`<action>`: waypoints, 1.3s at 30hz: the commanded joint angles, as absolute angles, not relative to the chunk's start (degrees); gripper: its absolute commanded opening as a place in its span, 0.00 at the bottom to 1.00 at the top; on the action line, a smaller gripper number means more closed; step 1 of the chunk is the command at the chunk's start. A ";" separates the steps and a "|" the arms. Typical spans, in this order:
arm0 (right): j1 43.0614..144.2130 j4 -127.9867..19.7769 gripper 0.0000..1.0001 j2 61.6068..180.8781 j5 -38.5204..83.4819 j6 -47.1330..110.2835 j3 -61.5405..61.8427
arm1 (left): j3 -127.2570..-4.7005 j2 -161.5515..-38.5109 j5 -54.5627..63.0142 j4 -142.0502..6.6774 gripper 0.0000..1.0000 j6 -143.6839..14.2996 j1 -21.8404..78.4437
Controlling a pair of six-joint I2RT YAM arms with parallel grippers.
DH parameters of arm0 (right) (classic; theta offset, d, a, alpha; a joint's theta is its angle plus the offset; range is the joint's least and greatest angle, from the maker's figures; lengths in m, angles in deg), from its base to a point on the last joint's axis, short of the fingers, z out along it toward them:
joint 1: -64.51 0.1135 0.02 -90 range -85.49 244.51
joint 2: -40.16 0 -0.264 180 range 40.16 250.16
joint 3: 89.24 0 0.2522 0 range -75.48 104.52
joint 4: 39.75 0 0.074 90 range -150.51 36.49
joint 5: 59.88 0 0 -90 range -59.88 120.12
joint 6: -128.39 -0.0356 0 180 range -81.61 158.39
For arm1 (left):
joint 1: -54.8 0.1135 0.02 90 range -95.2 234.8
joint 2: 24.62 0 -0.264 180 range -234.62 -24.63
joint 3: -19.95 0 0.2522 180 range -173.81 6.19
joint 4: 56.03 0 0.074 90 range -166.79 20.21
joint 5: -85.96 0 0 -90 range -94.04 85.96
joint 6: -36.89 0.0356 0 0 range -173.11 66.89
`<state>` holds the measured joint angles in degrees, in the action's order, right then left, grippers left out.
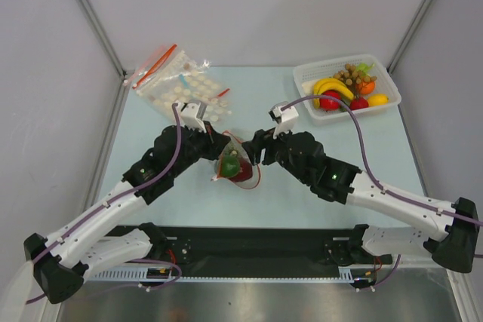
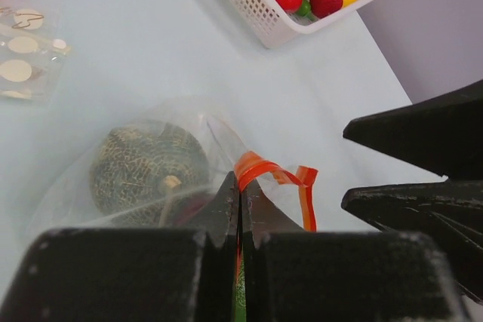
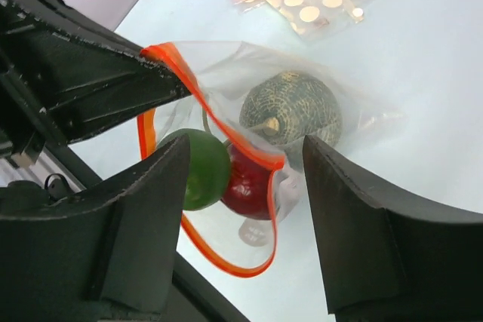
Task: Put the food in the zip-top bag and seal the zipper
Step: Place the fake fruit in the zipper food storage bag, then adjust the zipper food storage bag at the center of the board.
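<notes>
The clear zip-top bag lies mid-table between both grippers, its mouth gaping. Inside it the right wrist view shows a grey-green ball, a green ball and a shiny red fruit. The red zipper curls open round the mouth. My left gripper is shut on the zipper strip at the bag's mouth. My right gripper is open, its jaws either side of the mouth and touching nothing. The grey-green ball also shows in the left wrist view.
A white basket at the back right holds bananas, a grape bunch and red fruits. Clear bags with pale discs lie at the back left, close behind my left arm.
</notes>
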<state>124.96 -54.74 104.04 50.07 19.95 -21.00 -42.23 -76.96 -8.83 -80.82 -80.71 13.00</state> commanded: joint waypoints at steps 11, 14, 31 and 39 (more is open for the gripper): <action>128.93 -55.53 0.27 107.40 36.54 25.20 -16.34 | -42.06 -76.39 -11.59 -78.58 0.00 -82.29 14.37; 129.81 -57.88 0.24 109.15 35.48 26.17 -14.76 | -41.89 -75.87 -11.59 -78.58 0.00 -82.29 14.37; 129.03 -63.10 0.13 125.23 41.55 23.54 -8.24 | -40.22 -73.58 -7.38 -75.94 0.00 -83.08 14.37; 129.46 -57.73 0.20 116.90 40.49 23.36 -13.17 | -40.48 -75.16 -7.02 -75.85 0.00 -83.08 14.37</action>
